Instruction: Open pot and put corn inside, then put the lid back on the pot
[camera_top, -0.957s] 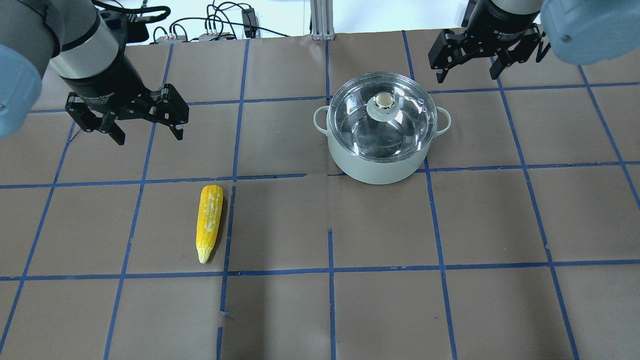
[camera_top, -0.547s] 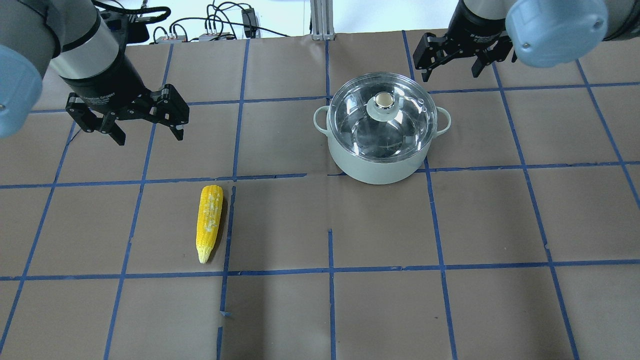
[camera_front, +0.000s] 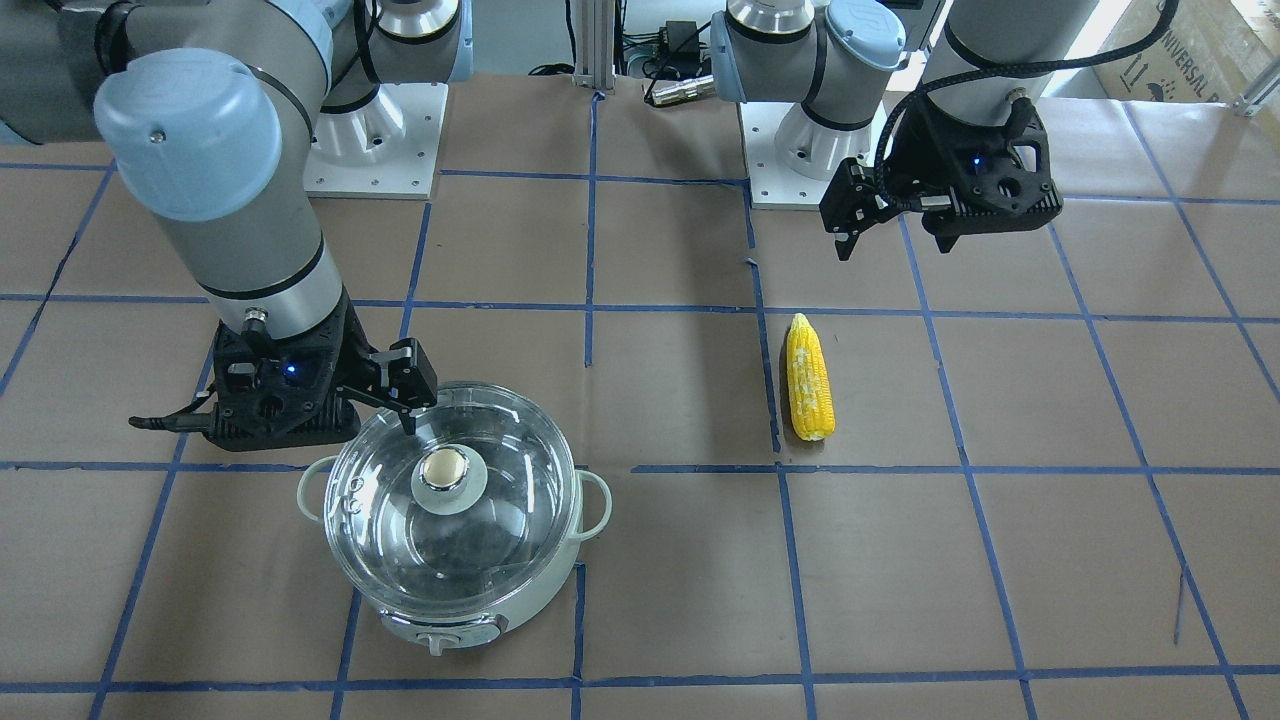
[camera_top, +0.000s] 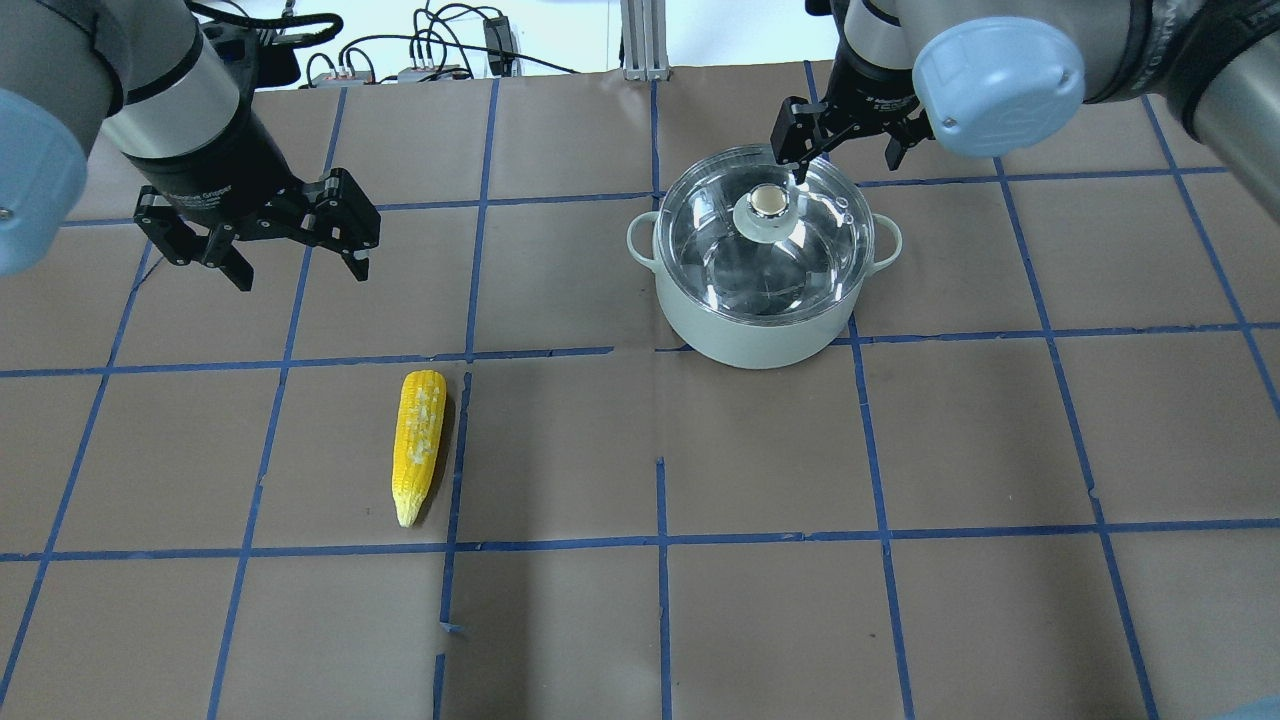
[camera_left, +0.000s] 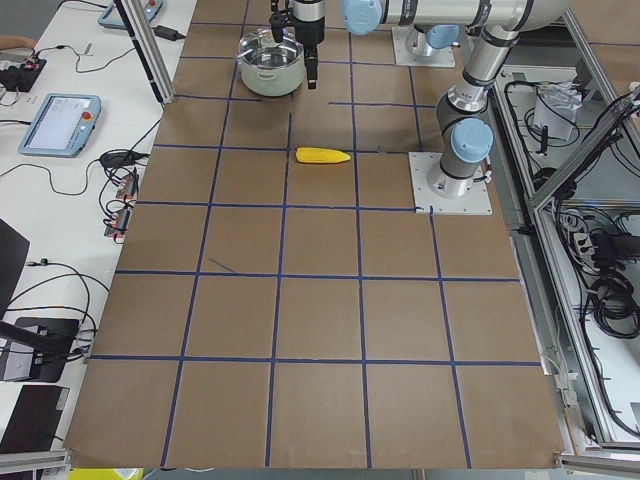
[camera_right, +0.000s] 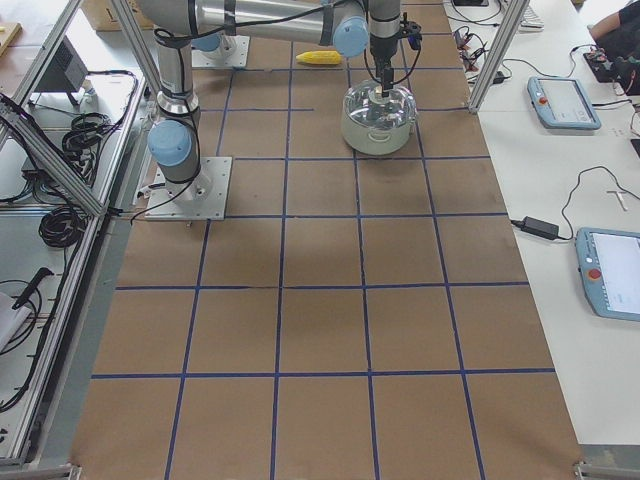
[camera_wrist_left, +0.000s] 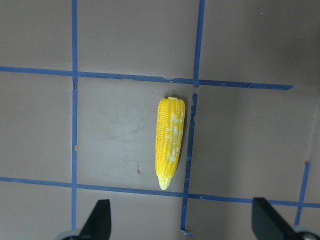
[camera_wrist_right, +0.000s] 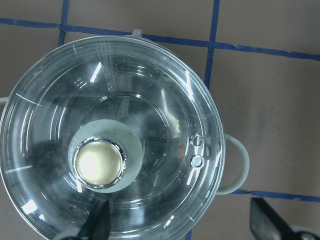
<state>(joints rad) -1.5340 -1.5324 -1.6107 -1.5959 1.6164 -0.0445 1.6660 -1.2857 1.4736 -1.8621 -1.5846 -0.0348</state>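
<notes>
The pot (camera_top: 745, 345) stands right of centre on the table, with the glass lid (camera_top: 810, 265) on it. The lid's tan knob (camera_top: 767, 200) points up. My right gripper (camera_top: 843, 150) is open and hovers over the lid's far rim. In the right wrist view the right gripper (camera_wrist_right: 182, 225) sits right of the knob (camera_wrist_right: 100, 162), which lies by one fingertip. The corn (camera_top: 418, 445) lies flat on the table at the left. My left gripper (camera_top: 297, 262) is open and empty, above the table and farther back than the corn (camera_wrist_left: 170, 142).
The table is brown paper with a blue tape grid. Cables and power boxes (camera_top: 430, 60) and an aluminium post (camera_top: 645, 40) lie along the far edge. The arms' base plates (camera_front: 375, 140) sit on the robot's side of the table.
My right gripper has moved left from beyond the pot's right side to over the lid's far rim. The left arm, corn, pot and lid have not moved.
</notes>
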